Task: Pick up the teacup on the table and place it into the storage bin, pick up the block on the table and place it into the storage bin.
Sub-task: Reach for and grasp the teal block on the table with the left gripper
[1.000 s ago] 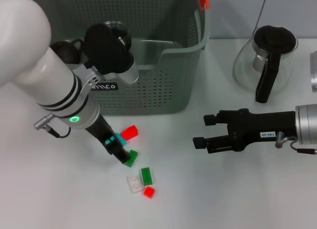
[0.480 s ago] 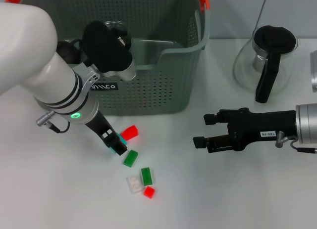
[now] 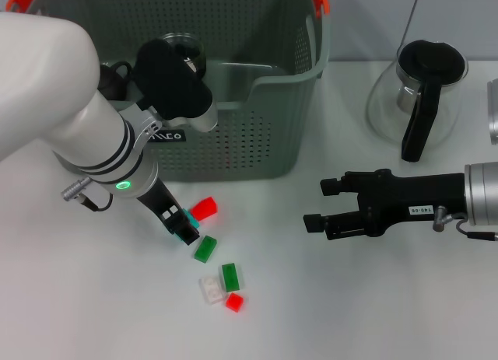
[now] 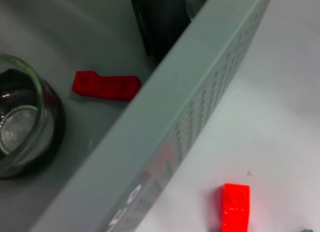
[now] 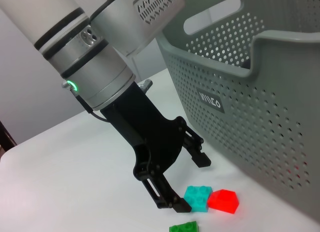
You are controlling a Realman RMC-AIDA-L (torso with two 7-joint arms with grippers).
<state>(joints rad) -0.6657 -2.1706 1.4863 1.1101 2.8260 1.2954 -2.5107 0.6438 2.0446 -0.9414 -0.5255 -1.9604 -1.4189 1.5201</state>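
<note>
left gripper (image 3: 185, 232) moved off green block (image 3: 205, 249), open beside teal block (image 5: 198, 198)

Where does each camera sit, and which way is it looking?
Head view: up on the robot, looking down at the white table; both arms show.
Left wrist view: on the left arm, looking into the grey-green perforated plastic storage bin; no arm shows.
Right wrist view: on the right arm, looking at the left gripper, fingers open.
All three show the red block.

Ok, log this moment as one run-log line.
left gripper: open, at teal block | right gripper: open, idle above table | storage bin: holds glass teacup, red block
</note>
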